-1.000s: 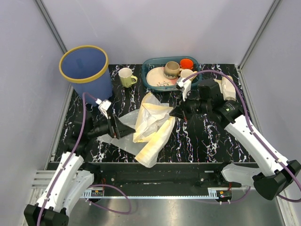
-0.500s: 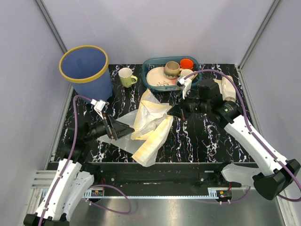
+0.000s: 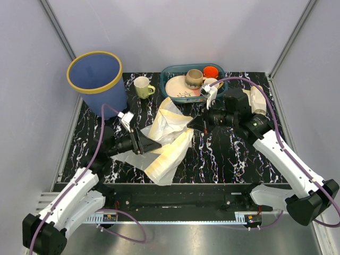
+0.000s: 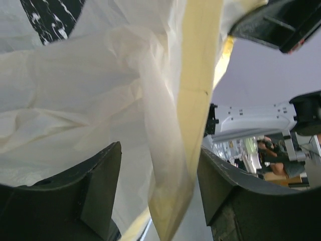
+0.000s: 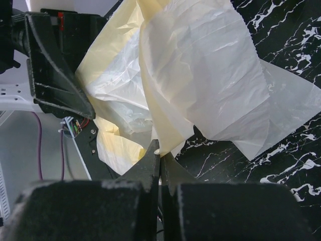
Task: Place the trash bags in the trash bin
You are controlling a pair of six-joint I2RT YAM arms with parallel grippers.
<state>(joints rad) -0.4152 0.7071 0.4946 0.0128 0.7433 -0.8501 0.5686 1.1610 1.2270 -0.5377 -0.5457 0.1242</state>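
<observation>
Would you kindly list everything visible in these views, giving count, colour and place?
trash bags: one heap, number unclear; cream-white; table centre
trash bin: one; blue, yellow rim; far left corner
loose mug: one; pale green; right of the bin
dish basket: one; teal; far centre
plate: one; cream; in the basket
brown mug: one; in the basket
orange cup: one; in the basket
white mug: one; in the basket, partly hidden
table: one; black, white veins
left gripper: black; open around bag film
right gripper: black; shut on the bags' edge
</observation>
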